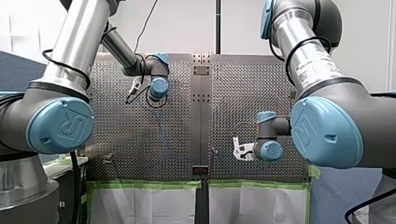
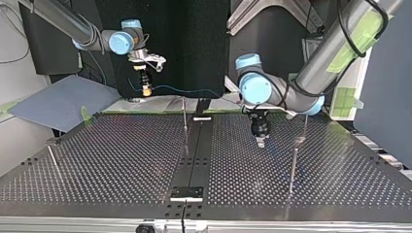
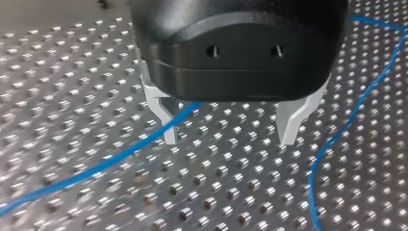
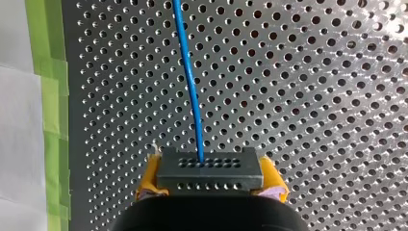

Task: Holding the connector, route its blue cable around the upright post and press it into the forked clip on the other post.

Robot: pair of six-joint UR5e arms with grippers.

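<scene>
right gripper [image 4: 210,186]: clamped on the connector [image 4: 208,166], yellow pads [image 4: 148,182] at both its sides, raised above the table [image 2: 121,160] at the top view's far left
blue cable [image 4: 190,82]: out of the connector's face, away toward the middle of the table, then loose near the left gripper
left gripper [image 3: 228,127]: wide open and holding nothing, low over the table; one strand from under the palm across one metal finger [image 3: 169,126], a second strand beside the other
posts: one thin upright post [image 2: 184,116] far in the middle, another [image 2: 293,167] nearer at the top view's right; forked clip too small to pick out
risk, snag: loose strand hooked by an open finger on any move, loop dragged off course
risk, slip: connector twisted out of the pads by a pull on a caught cable
risk, miss: thin post passed on the wrong side, or bent by a taut cable
</scene>
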